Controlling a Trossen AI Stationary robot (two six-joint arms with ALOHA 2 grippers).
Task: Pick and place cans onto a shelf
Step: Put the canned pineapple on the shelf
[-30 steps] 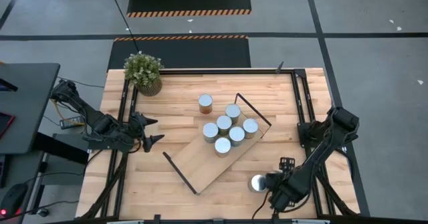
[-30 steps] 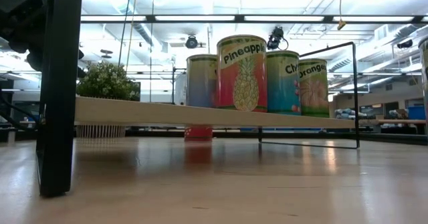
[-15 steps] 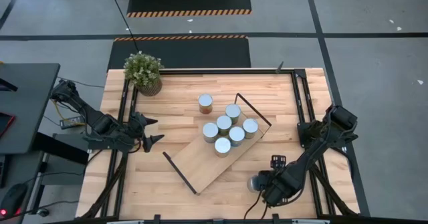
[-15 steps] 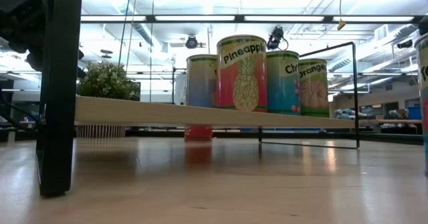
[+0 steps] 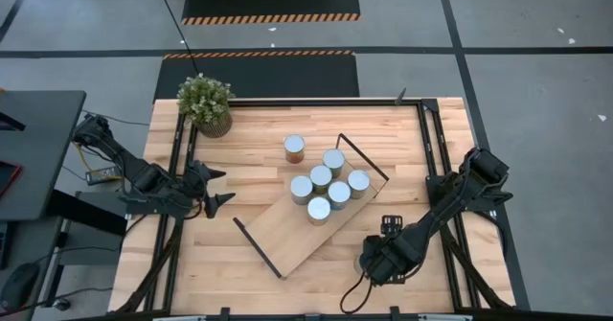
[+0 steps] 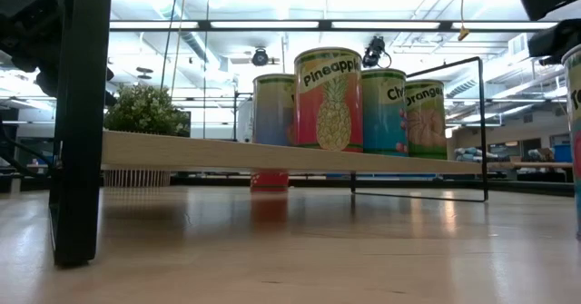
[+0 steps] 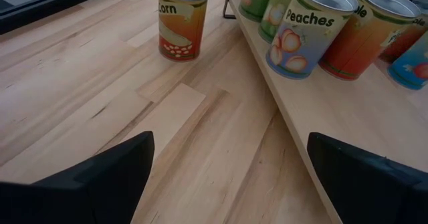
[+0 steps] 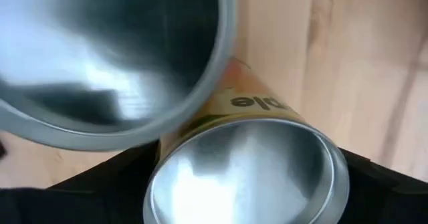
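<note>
Several cans [image 5: 324, 184] stand upright on the right half of the light-wood shelf [image 5: 283, 233], which lies aslant mid-table. A "Corn" can [image 5: 294, 149] stands on the table beyond the shelf and also shows in the left wrist view [image 7: 182, 20]. My right gripper [image 5: 372, 261] is near the table's near edge, right of the shelf, closing on a can [image 8: 247, 174] that also shows in the low view [image 6: 574, 132]. A second, blurred silvery round face [image 8: 107, 57] shows close beside that can. My left gripper [image 5: 218, 189] waits open at the table's left. My right gripper has the can between its two fingers [image 8: 384, 184], one on each side of the side wall just below the silvery top [image 8: 200, 184]. The fingers point almost straight down. The can stays upright. I cannot tell whether its base rests on the table.
A potted green plant [image 5: 206, 103] stands at the far left corner. The shelf's black wire end frames [image 5: 364, 158] rise at both short ends. Bare shelf board [image 5: 273, 240] lies left of the cans. Black rails [image 5: 433, 149] run along the table's left and right sides.
My right gripper has gone toward the table's left edge along the near edge, closer to the shelf. The can stays upright and now shows further into the low view's right edge.
</note>
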